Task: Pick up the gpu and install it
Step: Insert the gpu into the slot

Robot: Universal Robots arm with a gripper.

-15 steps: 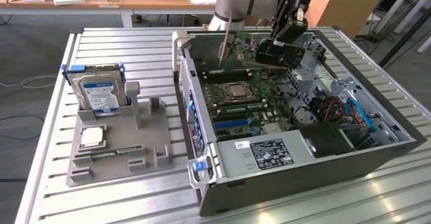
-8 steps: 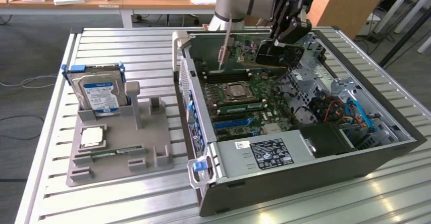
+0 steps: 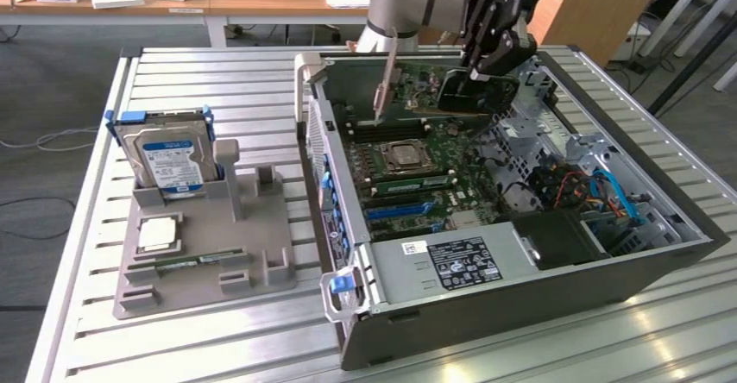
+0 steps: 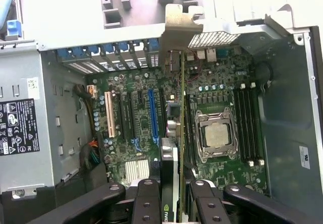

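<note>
The gpu (image 3: 451, 91) is a flat dark card with a silver end bracket (image 3: 389, 72), hanging tilted above the open computer case (image 3: 519, 314). My gripper (image 3: 489, 51) is shut on the card's far end. In the wrist view the gpu (image 4: 181, 108) shows edge-on as a thin line running from its bracket (image 4: 180, 24) down to my gripper (image 4: 176, 196). There its edge lies over the motherboard (image 4: 133, 133), between the blue slot (image 4: 153, 113) and the CPU socket (image 4: 217, 133). The card is above the board and not seated in a slot.
A grey fixture (image 3: 219, 262) on the slatted metal table holds a silver hard drive in a blue frame (image 3: 171, 154), a processor chip (image 3: 158, 232) and a green memory stick (image 3: 190, 260). The power supply (image 3: 455, 262) and cables (image 3: 576, 189) fill the case's near end.
</note>
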